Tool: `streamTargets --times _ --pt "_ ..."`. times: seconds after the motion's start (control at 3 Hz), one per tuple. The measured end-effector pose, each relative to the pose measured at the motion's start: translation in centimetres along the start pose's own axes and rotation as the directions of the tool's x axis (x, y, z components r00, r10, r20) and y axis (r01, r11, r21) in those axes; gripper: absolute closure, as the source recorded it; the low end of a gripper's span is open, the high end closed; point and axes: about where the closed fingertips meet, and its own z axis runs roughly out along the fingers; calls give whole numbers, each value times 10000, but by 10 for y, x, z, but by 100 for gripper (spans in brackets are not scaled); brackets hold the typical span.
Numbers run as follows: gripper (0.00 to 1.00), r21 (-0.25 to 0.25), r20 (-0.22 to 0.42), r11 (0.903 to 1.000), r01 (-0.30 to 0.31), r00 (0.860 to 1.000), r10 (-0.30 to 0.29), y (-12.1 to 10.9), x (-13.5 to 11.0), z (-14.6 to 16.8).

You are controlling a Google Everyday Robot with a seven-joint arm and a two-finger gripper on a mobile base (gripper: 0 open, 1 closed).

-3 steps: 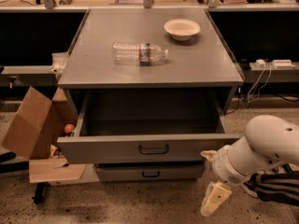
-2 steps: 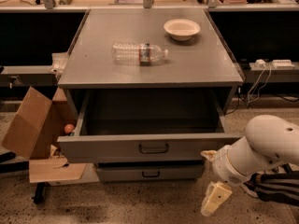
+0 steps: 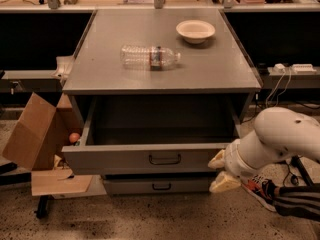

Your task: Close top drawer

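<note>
The top drawer (image 3: 120, 158) of the grey metal cabinet is pulled far out, and its inside looks empty. A small dark bail handle (image 3: 164, 159) sits mid-front. My gripper (image 3: 220, 171) is at the right end of the drawer's front panel, low and close to it. Its two cream fingers (image 3: 224, 182) are spread apart with nothing between them. My white arm (image 3: 280, 136) reaches in from the right.
A lower drawer (image 3: 130, 186) is shut beneath. A plastic water bottle (image 3: 150, 57) lies on the cabinet top (image 3: 100, 74) and a cream bowl (image 3: 195, 31) stands there. An open cardboard box (image 3: 35, 134) and an orange ball (image 3: 74, 137) are at the left. A power strip (image 3: 295, 69) and cables are at the right.
My gripper has moved a little, level, to the right end of the top drawer's front. The drawer has not moved.
</note>
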Motion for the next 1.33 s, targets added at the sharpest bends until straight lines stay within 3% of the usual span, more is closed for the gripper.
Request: streamTargets --times 0.67,1.0,1.33 --pt "90 644 -628 9945 826 9949 -786 -51 4 1" --pt "100 982 -704 9900 1013 9930 -946 -67 6 1" --pt "84 1010 -711 9896 1028 9929 -958 -68 6 1"
